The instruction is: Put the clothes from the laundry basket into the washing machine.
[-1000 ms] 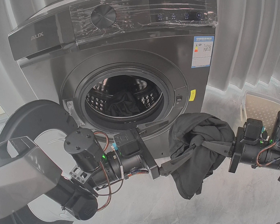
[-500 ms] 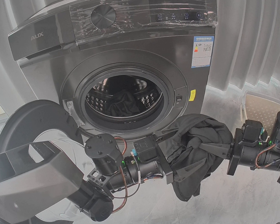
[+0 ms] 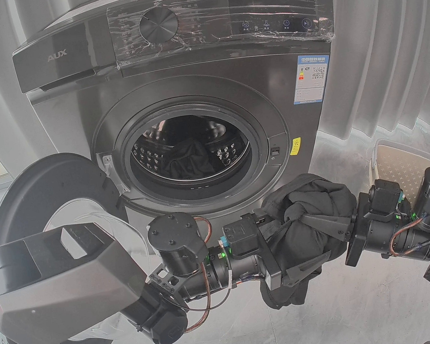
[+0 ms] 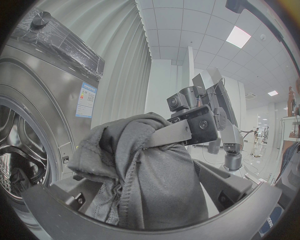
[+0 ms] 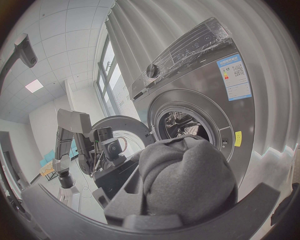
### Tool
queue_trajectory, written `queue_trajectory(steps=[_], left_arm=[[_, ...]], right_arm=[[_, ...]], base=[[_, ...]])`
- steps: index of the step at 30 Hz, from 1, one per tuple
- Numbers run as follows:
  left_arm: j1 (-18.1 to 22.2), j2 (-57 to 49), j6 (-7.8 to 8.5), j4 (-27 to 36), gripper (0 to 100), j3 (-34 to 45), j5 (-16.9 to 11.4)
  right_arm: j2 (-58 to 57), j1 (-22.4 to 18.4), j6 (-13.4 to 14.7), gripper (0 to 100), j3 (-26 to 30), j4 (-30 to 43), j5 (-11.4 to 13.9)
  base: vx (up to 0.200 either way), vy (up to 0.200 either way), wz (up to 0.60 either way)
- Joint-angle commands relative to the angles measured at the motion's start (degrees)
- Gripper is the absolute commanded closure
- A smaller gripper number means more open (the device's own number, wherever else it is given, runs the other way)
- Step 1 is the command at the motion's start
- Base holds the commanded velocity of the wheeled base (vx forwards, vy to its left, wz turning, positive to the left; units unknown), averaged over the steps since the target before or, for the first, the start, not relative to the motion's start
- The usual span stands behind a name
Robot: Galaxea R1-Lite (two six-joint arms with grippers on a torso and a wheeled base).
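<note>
Close in front of the robot, above the grey floor [image 3: 238, 335], a dark garment [image 3: 303, 202] is bunched into a bundle between the two grippers. The right gripper [image 3: 316, 237] comes from the right side and its fingers are clamped on the cloth, one finger lying across the top of the bundle. The left gripper [image 3: 294, 246] comes from the left side; its fingers are spread wide, one above and one below the bundle, and the cloth fills the gap between them. A loose end of the garment hangs down under the left gripper.

Just behind the left arm, the round door [image 3: 48, 188] of the washing machine [image 3: 176, 80] stands open to the left. The mouth of the drum is free, a little above and behind the bundle, and another dark piece of clothing [image 3: 189, 160] lies inside it. To the right of the machine, behind the right arm, the white laundry basket [image 3: 406, 161] stands on the floor. A pale curtain [image 3: 389, 24] hangs behind everything
</note>
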Motion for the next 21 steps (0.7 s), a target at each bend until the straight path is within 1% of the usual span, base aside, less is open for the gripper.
queue_trajectory(steps=[1,5,12,16,17,21], left_arm=[[-0.29,0.5,0.0,-0.05,0,-0.38,0.04],[-0.29,0.94,0.0,-0.14,0,-0.56,0.22],[-0.38,1.12,-0.79,-0.49,0,-0.56,2.41],[-0.38,1.12,-0.79,-0.49,0,-0.38,3.2],[-0.38,1.12,-0.7,-0.49,100,-0.47,3.55],[-0.47,1.2,-0.79,-0.4,100,-1.0,3.82]], right_arm=[[0.07,0.08,0.01,100,-0.13,0.01,-0.01],[0.07,0.08,0.01,100,-0.13,0.01,-0.01],[0.07,0.08,0.01,100,-0.13,-0.08,-0.01],[0.07,0.08,0.01,100,-0.04,0.01,-0.1],[0.07,0.08,0.01,100,-0.04,0.01,-0.1],[0.07,0.08,0.01,100,-0.04,0.01,-0.1]], base=[[0.0,0.0,0.0],[0.0,0.0,0.0],[0.0,0.0,0.0],[0.0,0.0,0.0],[0.0,0.0,0.0],[0.0,0.0,0.0]])
